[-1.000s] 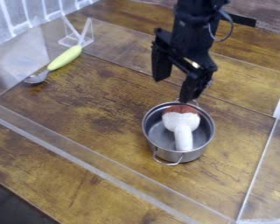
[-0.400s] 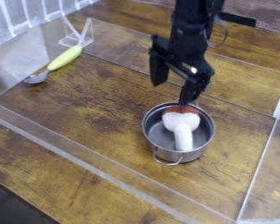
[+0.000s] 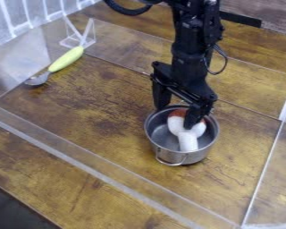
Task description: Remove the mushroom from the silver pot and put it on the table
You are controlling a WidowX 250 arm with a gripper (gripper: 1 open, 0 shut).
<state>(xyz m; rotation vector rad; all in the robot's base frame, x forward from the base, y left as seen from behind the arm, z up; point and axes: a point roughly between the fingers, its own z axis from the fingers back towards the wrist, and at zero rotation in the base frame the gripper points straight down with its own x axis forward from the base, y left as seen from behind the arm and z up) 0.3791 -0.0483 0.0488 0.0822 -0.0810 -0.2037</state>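
The silver pot (image 3: pixel 181 148) stands on the dark wood table (image 3: pixel 97 107), right of centre. Inside it lies the mushroom (image 3: pixel 186 135), white stem toward the camera, its reddish-brown cap at the far side partly hidden by a finger. My black gripper (image 3: pixel 179 106) points straight down, open, with its fingertips (image 3: pixel 159 99) lowered to the pot's far rim, straddling the mushroom's cap end. Nothing is held between the fingers.
A spoon with a yellow-green handle and a grey metal bowl lies at the far left. Clear acrylic walls (image 3: pixel 110 170) border the table, and a clear stand (image 3: pixel 76 38) sits at the back left.
The gripper has come down from above the pot until its open fingers reach the pot's rim around the mushroom's cap. The mushroom and pot have not moved.
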